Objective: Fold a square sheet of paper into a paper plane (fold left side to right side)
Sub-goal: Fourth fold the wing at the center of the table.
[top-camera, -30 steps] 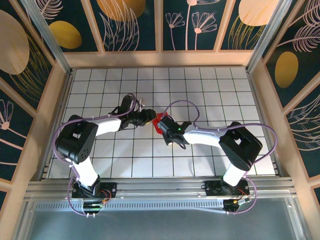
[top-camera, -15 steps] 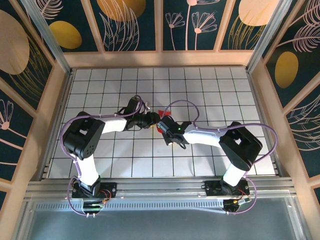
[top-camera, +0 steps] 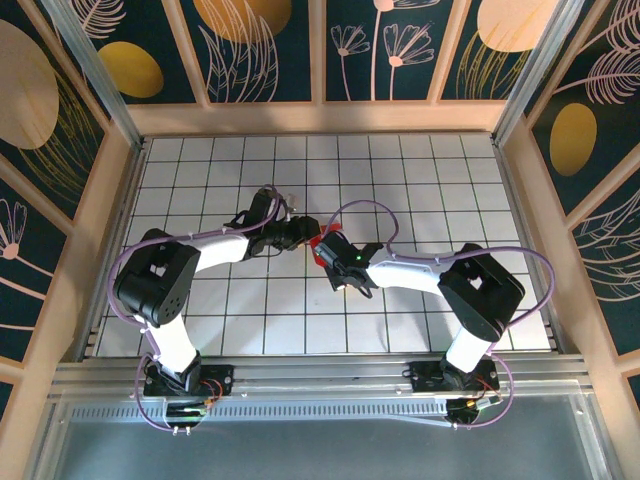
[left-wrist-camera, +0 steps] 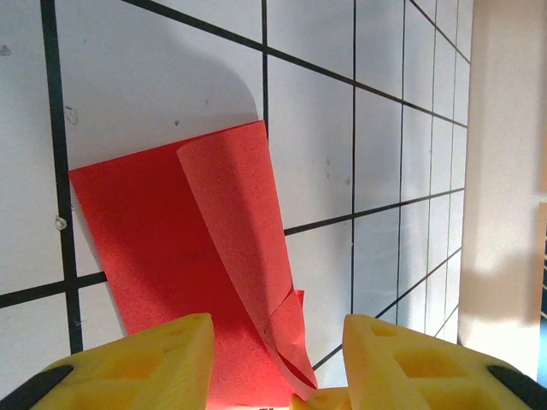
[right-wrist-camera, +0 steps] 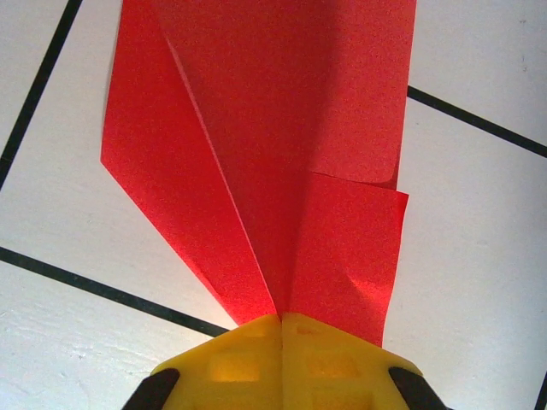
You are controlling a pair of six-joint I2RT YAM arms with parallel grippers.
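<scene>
Entry: bright red creased paper sheet (top-camera: 318,243), thin and partly folded. Lies near the middle of the white tabletop with black grid lines (top-camera: 420,180), between the two arm tips. Top view: gives only a small red patch, largely covered by the left gripper (top-camera: 300,236) and right gripper (top-camera: 326,250) meeting over it; folds unreadable there. Left wrist view: shows the sheet (left-wrist-camera: 145,248) flat on the grid, one long flap curled up and over, running down between the yellow fingers (left-wrist-camera: 162,350); left gripper (left-wrist-camera: 278,346) spread, flap in the gap. Right wrist view: shows creases (right-wrist-camera: 273,154) fanning out from the right gripper (right-wrist-camera: 280,323), fingers pressed together, tips touching the sheet's narrow end. Undetermined: whether that end sits between the pads or beneath them. Cropped: far edge at the frame top in the right wrist view, near corner at the bottom in the left wrist view.
</scene>
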